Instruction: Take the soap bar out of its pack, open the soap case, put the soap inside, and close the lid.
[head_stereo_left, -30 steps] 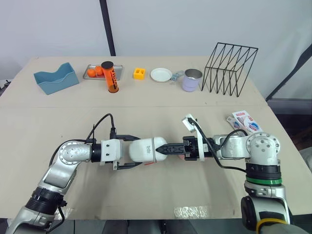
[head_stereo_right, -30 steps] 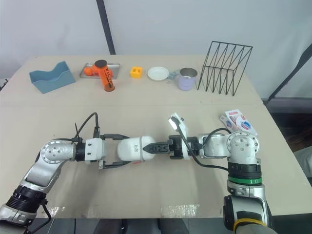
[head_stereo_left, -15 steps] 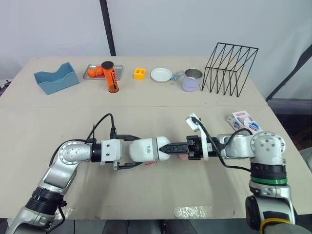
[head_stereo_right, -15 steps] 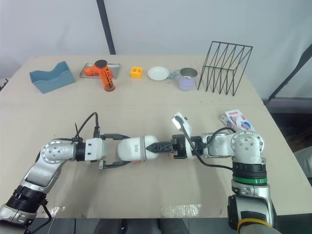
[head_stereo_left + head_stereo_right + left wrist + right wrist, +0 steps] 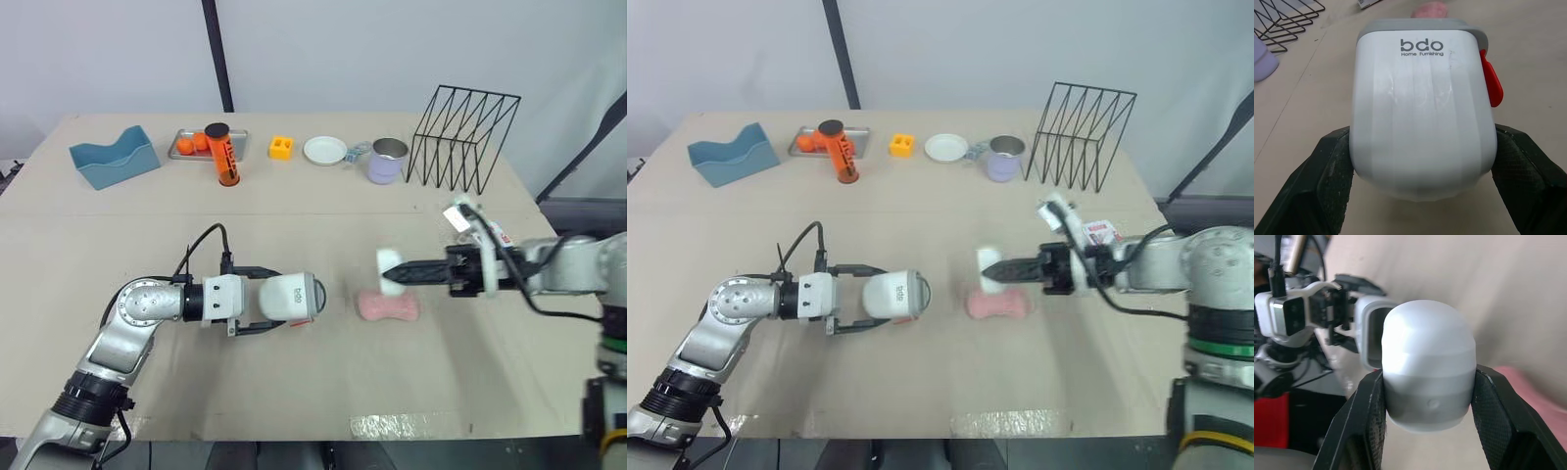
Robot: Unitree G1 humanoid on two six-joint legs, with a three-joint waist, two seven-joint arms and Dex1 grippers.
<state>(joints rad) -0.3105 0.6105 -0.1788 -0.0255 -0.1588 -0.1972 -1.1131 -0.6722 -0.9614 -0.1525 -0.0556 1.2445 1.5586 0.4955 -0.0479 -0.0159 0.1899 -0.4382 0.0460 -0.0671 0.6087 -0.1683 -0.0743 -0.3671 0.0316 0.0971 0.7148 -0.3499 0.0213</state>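
Note:
My left gripper [image 5: 279, 299] is shut on the white soap case body [image 5: 292, 297], which lies on its side with its open mouth toward the right. The left wrist view shows its "bdo" label and red latch [image 5: 1491, 78] between my black fingers [image 5: 1327, 186]. My right gripper [image 5: 404, 271] is shut on the case's white lid [image 5: 389, 269], held above the table and apart from the body. The pink soap bar [image 5: 387, 305] lies bare on the table between the two, under the lid. The soap pack [image 5: 1100, 231] lies behind my right arm.
Along the far edge stand a blue tray [image 5: 114, 157], a metal tray with oranges [image 5: 186, 145], an orange cylinder [image 5: 223, 155], a yellow block [image 5: 281, 148], a white dish [image 5: 324, 150], a purple mug [image 5: 387, 161] and a black wire rack [image 5: 462, 137].
My right gripper has pulled the lid off the case and drawn back to the right with it. The pink soap now lies uncovered. The left gripper has held still.

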